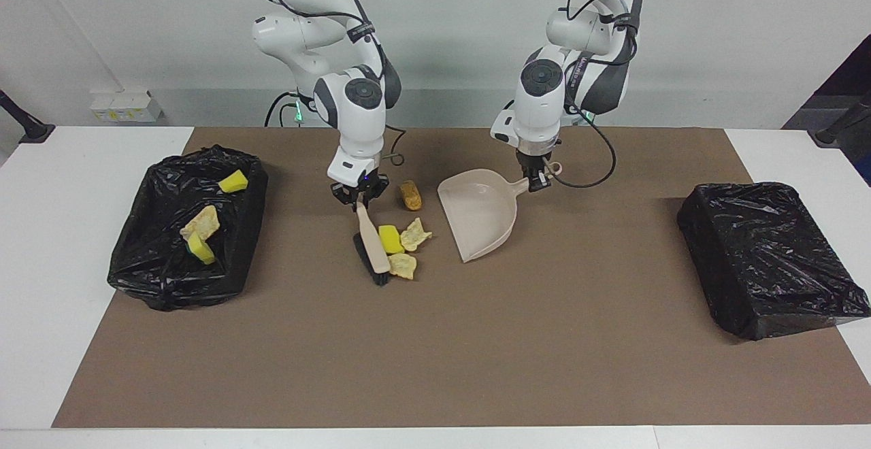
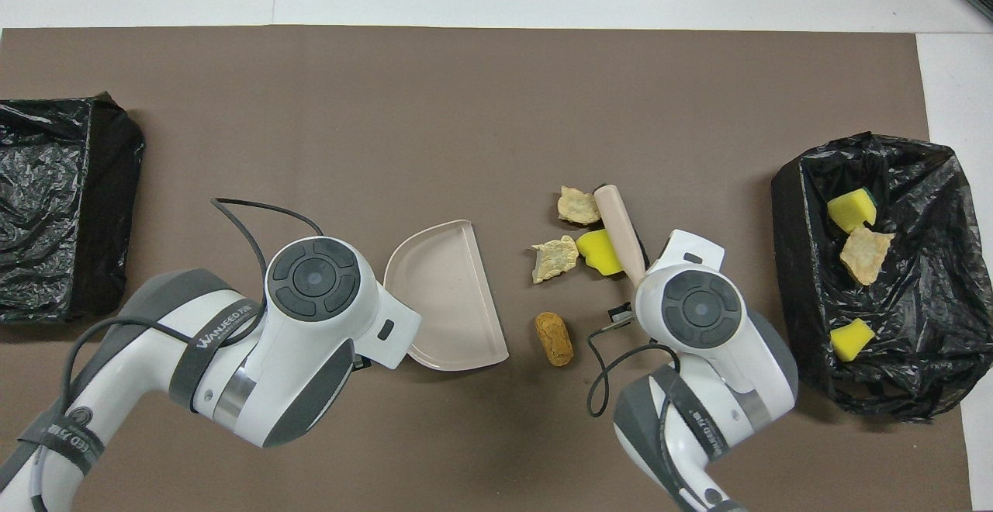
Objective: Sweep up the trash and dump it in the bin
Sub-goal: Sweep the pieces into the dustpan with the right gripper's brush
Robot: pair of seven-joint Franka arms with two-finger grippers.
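We see the right gripper [image 1: 358,198] clenched on the brush [image 1: 371,245], three scraps [image 1: 403,245] bunched against it — a fourth, orange-tan scrap [image 1: 410,194] lies nearer the robots — while the left gripper [image 1: 537,178] grasps the dustpan [image 1: 478,214] handle; three more scraps sit in the black bin [image 1: 160,279].

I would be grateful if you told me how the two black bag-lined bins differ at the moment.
The bin at the right arm's end stands open, its liner bunched around the rim; the bin at the left arm's end shows only crinkled black plastic across its top. The first holds three scraps, two yellow and one beige; the second shows none. Both sit on the brown mat.
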